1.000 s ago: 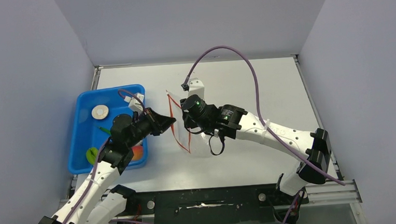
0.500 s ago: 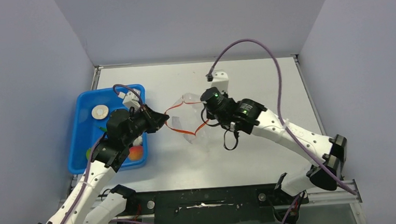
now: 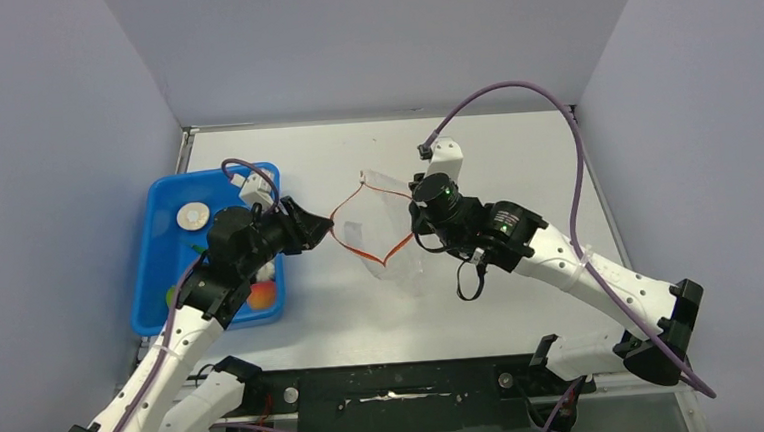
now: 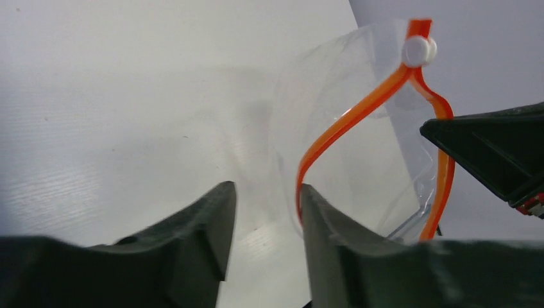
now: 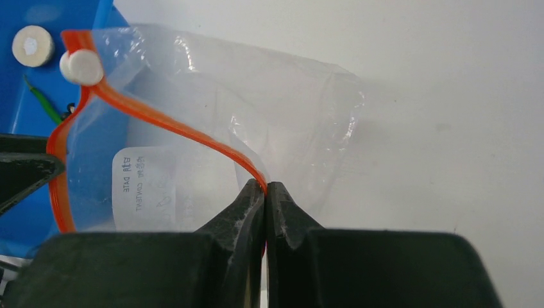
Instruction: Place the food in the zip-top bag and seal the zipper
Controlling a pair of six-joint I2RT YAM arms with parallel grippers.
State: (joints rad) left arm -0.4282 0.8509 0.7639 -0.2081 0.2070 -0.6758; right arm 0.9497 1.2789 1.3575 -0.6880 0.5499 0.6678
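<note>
The clear zip-top bag hangs above the table between my grippers, its mouth spread into a diamond. My right gripper is shut on the red zipper strip at the mouth's right side. My left gripper stands at the mouth's left side, jaws apart; the strip touches its right fingertip. A white slider sits at the strip's end. In the blue tray lie the pale disc, green pod, orange-red fruit and lime-green fruit. The grapes are hidden.
The blue tray stands at the table's left, partly under my left arm. Grey walls close in the table on three sides. A purple cable loops over the right arm.
My right gripper has pulled its side of the strip to the right, and the bag's mouth has gone from a narrow line to an open diamond. The left gripper has drawn back slightly to the left.
</note>
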